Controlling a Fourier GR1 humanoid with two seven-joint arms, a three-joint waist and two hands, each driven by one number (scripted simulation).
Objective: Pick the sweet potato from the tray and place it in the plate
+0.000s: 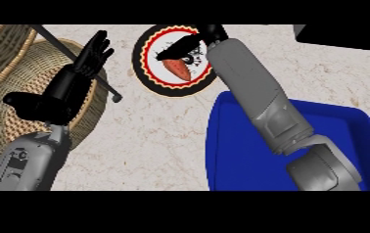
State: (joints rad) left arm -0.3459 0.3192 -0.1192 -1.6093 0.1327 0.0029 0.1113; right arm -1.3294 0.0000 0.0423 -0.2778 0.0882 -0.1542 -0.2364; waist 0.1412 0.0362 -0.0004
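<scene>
The orange sweet potato (177, 69) lies over the white middle of the round plate (153, 82), which has a red and black rim and sits at the top centre of the counter. My right hand (189, 45) reaches in from the right above the plate. Its fingers stretch out over the sweet potato's upper end and hide that end. The blue tray (239, 149) sits at the lower right, partly under my right forearm, and nothing shows in its visible part. My left hand (72, 82) rests open at the left, fingers up, holding nothing.
A wicker basket (43, 56) fills the left edge, beneath my left hand. A thin dark rod (108, 87) runs diagonally across it toward the plate. A dark object (332, 35) sits in the top right corner. Beige counter (159, 139) shows between basket and tray.
</scene>
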